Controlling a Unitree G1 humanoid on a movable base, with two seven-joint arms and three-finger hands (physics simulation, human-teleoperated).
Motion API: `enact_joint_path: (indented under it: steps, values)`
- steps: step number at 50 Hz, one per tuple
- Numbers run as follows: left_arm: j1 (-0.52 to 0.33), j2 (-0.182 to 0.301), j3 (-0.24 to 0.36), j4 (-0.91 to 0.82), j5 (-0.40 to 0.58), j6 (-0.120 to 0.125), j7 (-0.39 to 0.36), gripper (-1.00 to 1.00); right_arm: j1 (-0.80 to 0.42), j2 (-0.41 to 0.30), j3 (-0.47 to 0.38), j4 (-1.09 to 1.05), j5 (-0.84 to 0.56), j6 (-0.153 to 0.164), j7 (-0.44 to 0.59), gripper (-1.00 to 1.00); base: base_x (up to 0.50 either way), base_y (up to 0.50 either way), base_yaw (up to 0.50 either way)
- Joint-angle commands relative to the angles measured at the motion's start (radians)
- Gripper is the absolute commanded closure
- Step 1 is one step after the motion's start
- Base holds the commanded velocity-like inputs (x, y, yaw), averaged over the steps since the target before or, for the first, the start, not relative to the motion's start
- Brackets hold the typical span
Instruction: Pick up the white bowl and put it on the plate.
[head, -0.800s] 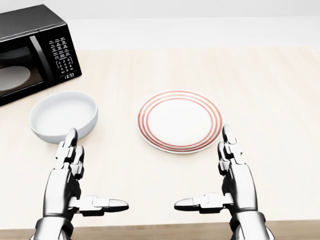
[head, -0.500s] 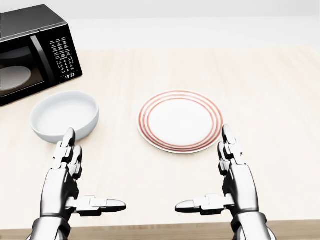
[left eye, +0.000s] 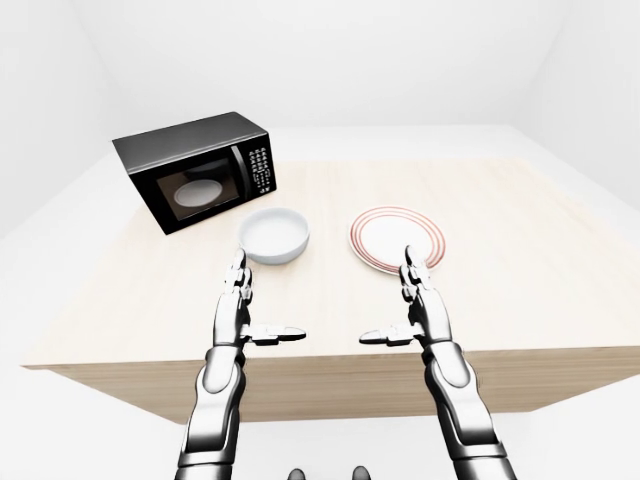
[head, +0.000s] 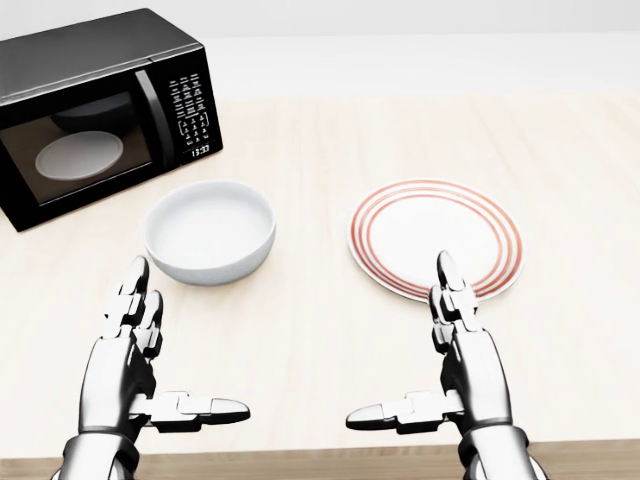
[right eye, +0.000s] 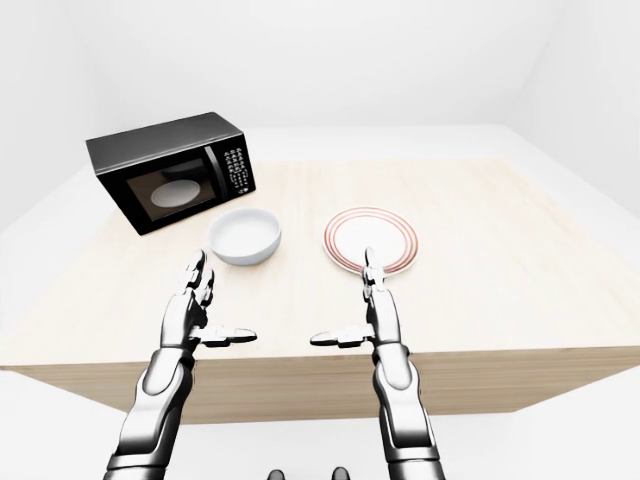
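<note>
Since the earlier head frames the whole picture has slid rightward: microwave (head: 105, 110), bowl and plate all sit further right in the head view, so the camera has turned or the base has shifted left; the things themselves have not moved on the table (head: 320, 330). The hands keep nearly the same places low in the frame.

White bowl (head: 210, 232): centre-left of the head view, upright, empty, resting on the pale wooden table just below the microwave's lower right corner. Plain glossy white, round, fairly deep wall, thick rounded rim, no markings.

Plate (head: 436, 240): right of centre, flat, white with concentric red rings near the edge. Apart from the bowl, bare table between them.

Left hand (head: 135, 355): lower left, fingers spread and straight, thumb out sideways, holding nothing; fingertips just short of the bowl's near wall, not touching. Right hand (head: 455, 360): lower right, likewise spread and empty, its fingertip overlapping the plate's lower rim in the picture; contact cannot be told.

Handling, as a judgement: looks like rigid glazed ceramic, light to moderate weight, smooth and likely slippery, breakable if dropped. Best hold probably a pinch over the rim, thumb outside, fingers inside, on the side nearest the left hand.
</note>
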Motion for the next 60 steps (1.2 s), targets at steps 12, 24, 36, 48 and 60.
enact_joint_path:
  steps: [12,24,36,48,60]
  values:
    - [-0.001,0.001,0.001,0.002,0.0,-0.001,0.0,-1.0,0.0,0.002,0.004,0.01,-0.003,-0.01,0.003,-1.0,0.0,0.37,0.0]
    - [-0.001,0.001,0.001,0.002,0.0,-0.001,0.0,-1.0,-0.004,0.003,0.007,0.027,-0.006,-0.021,0.003,-1.0,0.0,0.37,0.0]
    - [-0.001,0.0,0.001,0.002,0.0,-0.002,0.0,-1.0,-0.011,0.003,0.006,0.05,-0.006,-0.035,0.003,-1.0,0.0,0.22,0.0]
    - [-0.001,0.001,0.001,0.002,0.0,-0.001,0.0,-1.0,-0.019,0.006,0.004,0.048,0.016,-0.008,0.002,-1.0,0.0,0.0,0.0]
    - [-0.001,0.001,0.001,0.002,0.0,-0.002,0.0,-1.0,-0.019,0.006,0.007,0.044,0.013,-0.01,-0.002,-1.0,0.03,0.0,0.0]
